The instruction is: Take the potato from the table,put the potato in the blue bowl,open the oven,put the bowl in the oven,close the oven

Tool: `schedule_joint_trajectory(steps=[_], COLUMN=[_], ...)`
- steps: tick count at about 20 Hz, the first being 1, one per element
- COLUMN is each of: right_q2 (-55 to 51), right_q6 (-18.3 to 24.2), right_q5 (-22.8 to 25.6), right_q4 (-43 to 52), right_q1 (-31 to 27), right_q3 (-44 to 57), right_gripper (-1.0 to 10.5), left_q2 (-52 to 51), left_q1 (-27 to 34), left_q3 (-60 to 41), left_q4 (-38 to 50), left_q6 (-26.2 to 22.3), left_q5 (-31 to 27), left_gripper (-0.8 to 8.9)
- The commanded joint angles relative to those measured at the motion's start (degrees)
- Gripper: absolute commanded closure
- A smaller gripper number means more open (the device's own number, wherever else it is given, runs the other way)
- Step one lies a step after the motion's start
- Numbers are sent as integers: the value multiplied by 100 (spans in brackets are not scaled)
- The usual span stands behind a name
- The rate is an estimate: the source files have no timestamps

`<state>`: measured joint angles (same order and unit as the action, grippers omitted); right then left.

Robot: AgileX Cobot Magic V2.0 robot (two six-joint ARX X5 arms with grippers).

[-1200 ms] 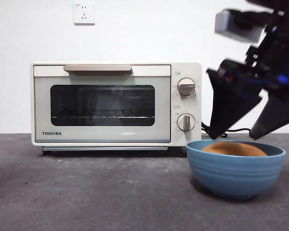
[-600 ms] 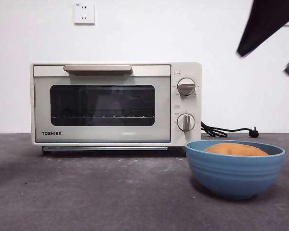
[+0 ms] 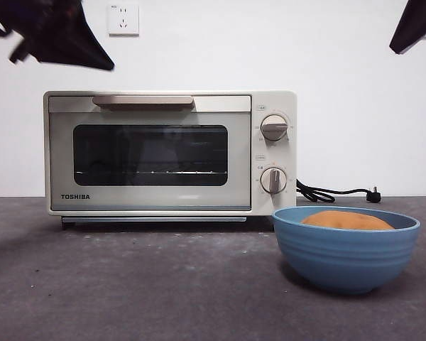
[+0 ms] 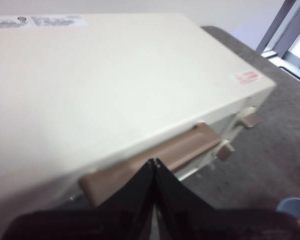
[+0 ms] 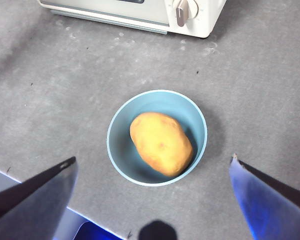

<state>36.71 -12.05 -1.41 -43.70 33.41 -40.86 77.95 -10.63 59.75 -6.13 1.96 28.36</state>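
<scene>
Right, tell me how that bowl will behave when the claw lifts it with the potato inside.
The bowl looks rigid and deep, so it likely won't flex. Its foot is narrower than its rim, so a one-sided lift may tilt it. The potato lies loose, so it could roll and shift the weight.

The table (image 3: 128,284) in front of the oven (image 3: 170,153) door is unobstructed. The blue bowl (image 3: 346,249) stands off to the knob side.

Matte ridged blue bowl (image 3: 346,250), dark glass oven (image 3: 170,153) window
</scene>
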Motion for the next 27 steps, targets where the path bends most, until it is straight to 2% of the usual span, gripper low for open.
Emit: schedule_joint_trajectory(steps=[1,7,10,18,27], right_q2=[-13,-11,-13,-13,-13], right_q6=[-55,-52,-50,-28,-31], right_q5=[9,11,24,24,24], right_q4=[13,7,7,-20,-20], right_q1=[9,9,9,9,9], right_q3=[-31,-31,-31,-31,-31], right_gripper=[442,442,442,442,442], left_q2=[367,739,741,739,610], left_q1=[-59,-199,-291,-673,-925], left_q3=[120,146,146,146,146], left_q4=[166,190,-63,-1360,-3355], left_q6=[-232,-372,-372,-380,-595], left_q5=[-177,-293,-282,-260,-251], left_gripper=[821,821,821,821,821])
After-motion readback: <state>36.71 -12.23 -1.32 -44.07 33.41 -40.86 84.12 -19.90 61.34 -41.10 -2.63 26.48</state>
